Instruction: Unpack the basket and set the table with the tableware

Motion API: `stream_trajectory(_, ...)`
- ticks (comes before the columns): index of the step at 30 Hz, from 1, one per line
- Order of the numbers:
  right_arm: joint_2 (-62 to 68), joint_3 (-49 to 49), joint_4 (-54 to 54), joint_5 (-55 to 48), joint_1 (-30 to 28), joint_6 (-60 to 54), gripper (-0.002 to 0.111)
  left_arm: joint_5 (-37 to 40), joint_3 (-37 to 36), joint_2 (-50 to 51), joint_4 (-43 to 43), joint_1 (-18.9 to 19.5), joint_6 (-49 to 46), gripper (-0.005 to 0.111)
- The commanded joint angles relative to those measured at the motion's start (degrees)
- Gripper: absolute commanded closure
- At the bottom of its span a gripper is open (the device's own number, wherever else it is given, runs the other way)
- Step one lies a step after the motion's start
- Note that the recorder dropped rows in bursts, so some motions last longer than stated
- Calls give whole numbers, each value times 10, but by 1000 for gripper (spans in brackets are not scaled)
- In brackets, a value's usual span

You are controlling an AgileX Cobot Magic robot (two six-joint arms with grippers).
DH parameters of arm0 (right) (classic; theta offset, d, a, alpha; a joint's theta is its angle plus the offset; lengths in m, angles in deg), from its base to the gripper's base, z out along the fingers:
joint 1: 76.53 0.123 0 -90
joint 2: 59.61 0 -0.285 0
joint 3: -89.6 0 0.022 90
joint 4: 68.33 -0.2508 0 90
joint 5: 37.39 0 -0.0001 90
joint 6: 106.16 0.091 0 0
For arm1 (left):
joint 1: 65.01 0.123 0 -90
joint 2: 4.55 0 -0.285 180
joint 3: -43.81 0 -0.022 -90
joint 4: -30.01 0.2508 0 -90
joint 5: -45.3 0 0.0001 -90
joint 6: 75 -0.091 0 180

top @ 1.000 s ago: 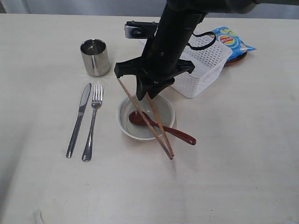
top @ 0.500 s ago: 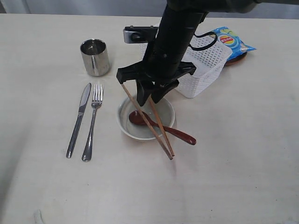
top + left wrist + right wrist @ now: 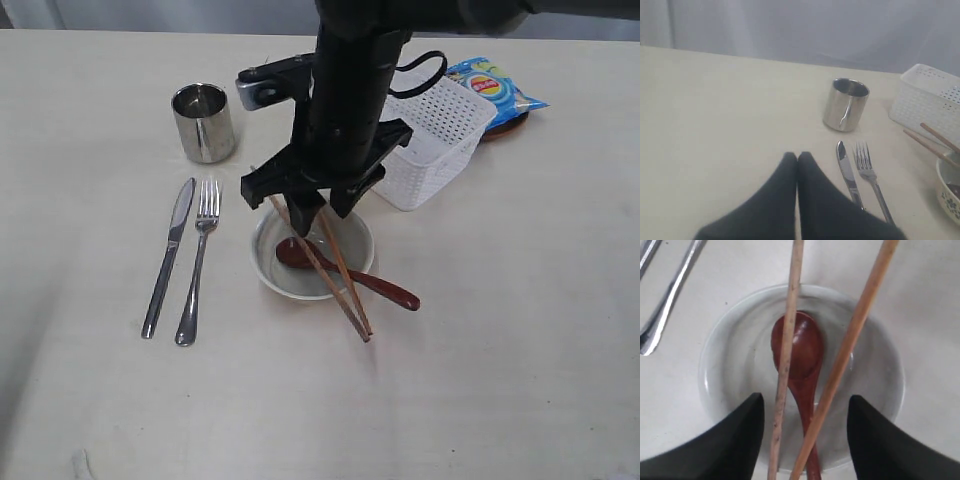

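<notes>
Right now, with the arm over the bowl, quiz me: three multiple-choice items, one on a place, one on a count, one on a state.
1. The wooden spoon's scoop lies:
A. in the basket
B. on the bare table
C. in the bowl

2. Chopsticks crossing the bowl:
A. two
B. one
C. four

3. The left gripper's fingers are:
A. spread wide
B. shut on the fork
C. shut together, empty

Answers:
1 C: the right wrist view shows the scoop inside the rim.
2 A: two sticks run over it, between the right gripper's open fingers.
3 C: the left wrist view shows the tips touching with nothing between them.
</notes>
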Motion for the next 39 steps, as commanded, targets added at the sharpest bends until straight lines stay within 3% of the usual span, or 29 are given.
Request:
stream_trajectory(1, -4, -4, 60, 1, 24, 39, 59, -6, -2, -2, 0, 1, 0, 107)
stream_trajectory(35, 55, -4, 70, 32, 38, 37, 59, -6, -2, -2, 0, 1, 0, 107)
stream_trajectory(39, 55, -4, 75, 32, 38, 37, 74, -6, -2, -2, -6, 1, 0, 107)
